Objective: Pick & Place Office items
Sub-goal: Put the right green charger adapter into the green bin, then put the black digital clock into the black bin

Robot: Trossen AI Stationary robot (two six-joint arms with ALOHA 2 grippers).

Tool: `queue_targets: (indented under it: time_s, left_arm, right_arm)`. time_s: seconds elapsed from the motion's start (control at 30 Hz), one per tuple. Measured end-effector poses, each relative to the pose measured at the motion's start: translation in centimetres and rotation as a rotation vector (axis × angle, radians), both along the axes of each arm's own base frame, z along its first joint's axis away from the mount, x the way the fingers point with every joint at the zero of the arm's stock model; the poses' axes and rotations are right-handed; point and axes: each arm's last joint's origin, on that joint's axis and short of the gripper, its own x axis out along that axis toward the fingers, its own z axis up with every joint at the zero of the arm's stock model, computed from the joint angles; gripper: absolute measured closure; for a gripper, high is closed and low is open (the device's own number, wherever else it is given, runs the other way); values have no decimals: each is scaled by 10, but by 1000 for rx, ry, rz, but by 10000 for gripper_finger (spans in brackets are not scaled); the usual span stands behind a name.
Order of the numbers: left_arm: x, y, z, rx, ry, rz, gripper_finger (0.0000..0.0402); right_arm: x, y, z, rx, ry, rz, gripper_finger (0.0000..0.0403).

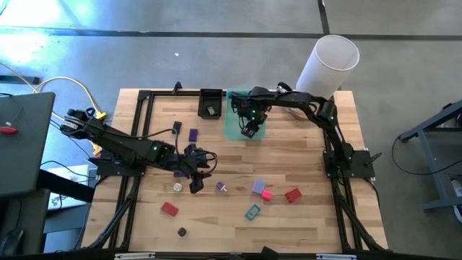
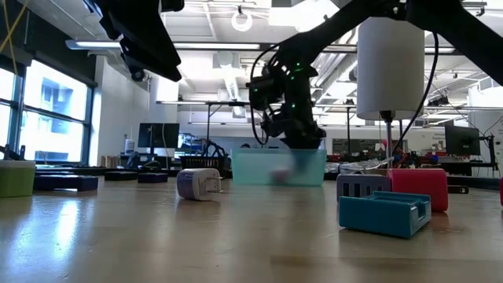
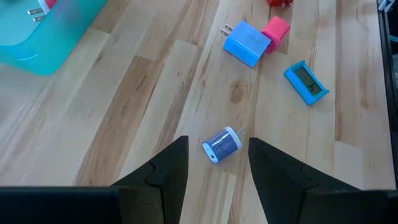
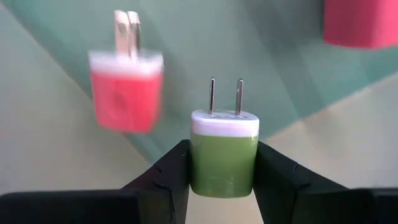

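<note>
Placing looks like the step in hand for the right gripper (image 1: pixel 249 131), which hangs over the translucent green tray (image 1: pixel 234 128) in the upper middle of the high view with a green plug adapter (image 4: pixel 224 152) clamped between its fingers (image 4: pixel 169 171) — jaws narrowed to the adapter's width, prongs pointing away from the wrist. A red adapter (image 4: pixel 126 90) and part of another red piece (image 4: pixel 360 22) lie on the tray floor beyond it, so my reading is that the next move calls for letting go over a bare patch of tray, clear of the red adapter. The left gripper (image 1: pixel 195 170), left of centre in the high view, hovers with jaws moderately open and holding nothing; in the left wrist view a small blue-and-white adapter (image 3: pixel 221 144) lies on the table (image 1: pixel 303 217) just ahead of the gap — probably its next pick, needing a descent and a close. Other office items, among them a blue adapter (image 3: pixel 247 43), a pink block (image 3: pixel 276 31) and a teal piece (image 3: pixel 306 81), sit loose across the lower middle of the table.
</note>
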Motion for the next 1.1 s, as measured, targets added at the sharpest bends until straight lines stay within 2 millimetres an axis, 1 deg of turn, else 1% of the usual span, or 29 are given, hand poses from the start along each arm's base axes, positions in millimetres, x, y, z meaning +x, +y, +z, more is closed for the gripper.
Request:
queue_targets:
  time_s: [0.23, 0.33, 0.47, 0.7, 0.8, 0.97, 1.03, 1.1]
  left_arm:
    - [-1, -2, 0, 0, 0, -8, 240]
    - [-1, -2, 0, 0, 0, -8, 240]
    - [-1, -2, 0, 0, 0, -8, 240]
    - [-1, -2, 0, 0, 0, -8, 240]
    - [-1, -2, 0, 0, 0, -8, 240]
    - [-1, -2, 0, 0, 0, -8, 240]
    - [-1, -2, 0, -1, 0, -8, 240]
    - [-1, -2, 0, -11, 5, -20, 240]
  right_arm:
    - [1, -2, 0, -5, -13, 14, 270]
    - [1, -3, 0, -9, -21, 12, 262]
    - [1, -3, 0, -1, -26, 15, 236]
    - [0, -5, 0, 28, -42, 3, 168]
    - [1, -5, 0, 6, -35, 9, 144]
    - [2, -2, 0, -54, -1, 17, 122]
    - [1, 1, 5, -73, 9, 28, 119]
    - [1, 6, 14, -117, 3, 43, 117]
